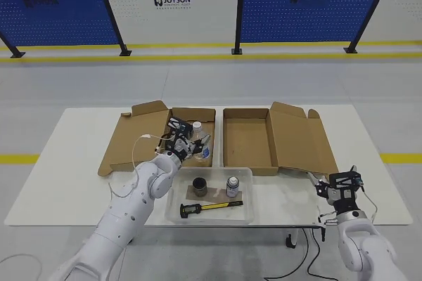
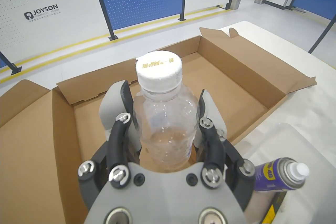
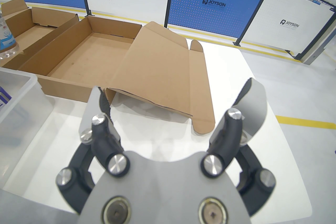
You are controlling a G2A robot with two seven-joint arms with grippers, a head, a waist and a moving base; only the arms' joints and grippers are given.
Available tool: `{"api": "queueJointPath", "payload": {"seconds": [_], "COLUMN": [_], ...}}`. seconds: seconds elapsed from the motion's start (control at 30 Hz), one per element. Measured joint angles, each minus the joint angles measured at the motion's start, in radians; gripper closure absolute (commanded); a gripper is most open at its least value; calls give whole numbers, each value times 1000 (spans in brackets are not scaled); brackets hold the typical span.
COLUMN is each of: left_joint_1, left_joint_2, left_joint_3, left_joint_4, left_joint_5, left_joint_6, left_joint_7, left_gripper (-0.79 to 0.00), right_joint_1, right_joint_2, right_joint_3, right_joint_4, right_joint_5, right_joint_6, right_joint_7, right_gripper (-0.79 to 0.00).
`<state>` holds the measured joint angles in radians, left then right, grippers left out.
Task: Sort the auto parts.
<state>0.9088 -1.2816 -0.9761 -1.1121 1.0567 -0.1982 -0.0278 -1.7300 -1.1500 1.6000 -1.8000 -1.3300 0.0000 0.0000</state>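
The left gripper (image 2: 164,93) clamps the clear bottle (image 2: 164,128) between its fingers; the cardboard box (image 2: 236,83) floor lies below, not yet touching. Lower straight, release gently. The right gripper (image 3: 173,89) hangs open.

Indus. hall: partition panels (image 1: 302,17), yellow floor lines (image 1: 197,57).

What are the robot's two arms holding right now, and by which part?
The left tool grips the bottle by the sides of its clear body, near the shoulder. The right tool is open and holds nothing.
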Motion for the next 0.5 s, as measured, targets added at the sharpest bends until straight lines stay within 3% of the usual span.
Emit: {"api": "queueJointPath", "payload": {"seconds": [0.5], "left_joint_1": [-40], "left_joint_2": [-28], "left_joint_3": [25], "left_joint_4": [125], "left_joint_5": [27], "left_joint_6": [13], "left_joint_7": [36], "left_gripper": [0], "right_joint_1": [0], "right_joint_2": [0], "right_joint_3": [0], "right_joint_4": [0], "right_joint_5": [0], "right_joint_6": [0], "right_joint_7": [0], "right_gripper": [-785]}}
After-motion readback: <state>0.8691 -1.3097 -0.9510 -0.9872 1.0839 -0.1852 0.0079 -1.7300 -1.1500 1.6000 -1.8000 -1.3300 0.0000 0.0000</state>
